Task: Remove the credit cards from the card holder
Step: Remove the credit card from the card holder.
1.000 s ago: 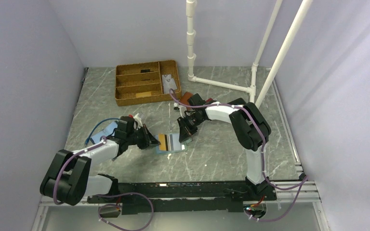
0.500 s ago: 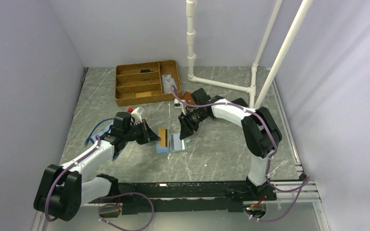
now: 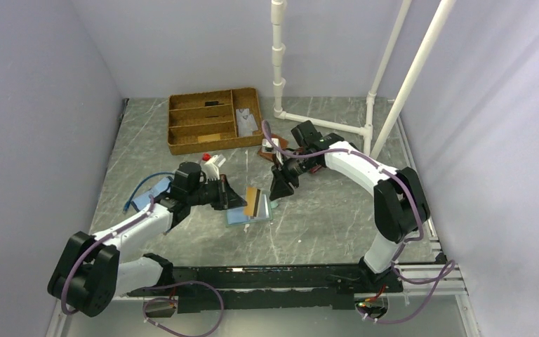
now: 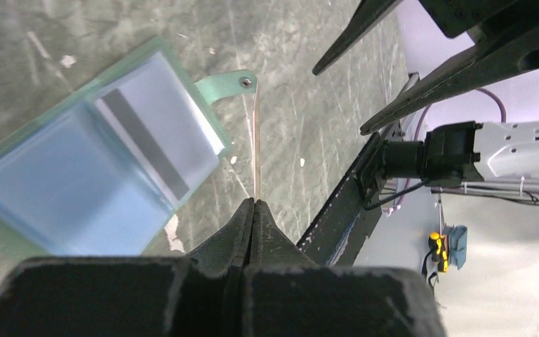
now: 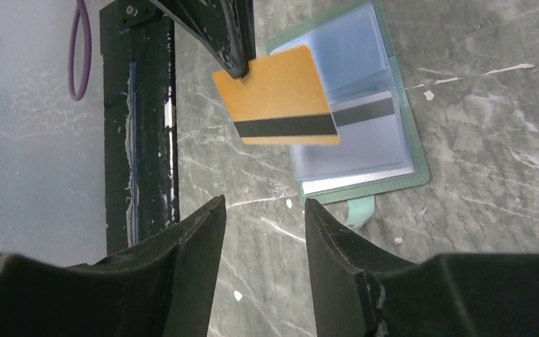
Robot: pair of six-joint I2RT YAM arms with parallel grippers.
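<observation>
My left pincer (image 3: 241, 201) is clamped on the tan credit card (image 5: 277, 95), held above the open card holder (image 5: 354, 53). My right pincer (image 5: 262, 210) stands apart, empty, nearby.

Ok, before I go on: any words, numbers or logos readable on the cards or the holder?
No text can be read in any view.
Orange card: only a black stripe, no print showing.
Grey card in the card holder: a dark stripe, nothing else.
Items in the wooden tray: too small to read.
</observation>
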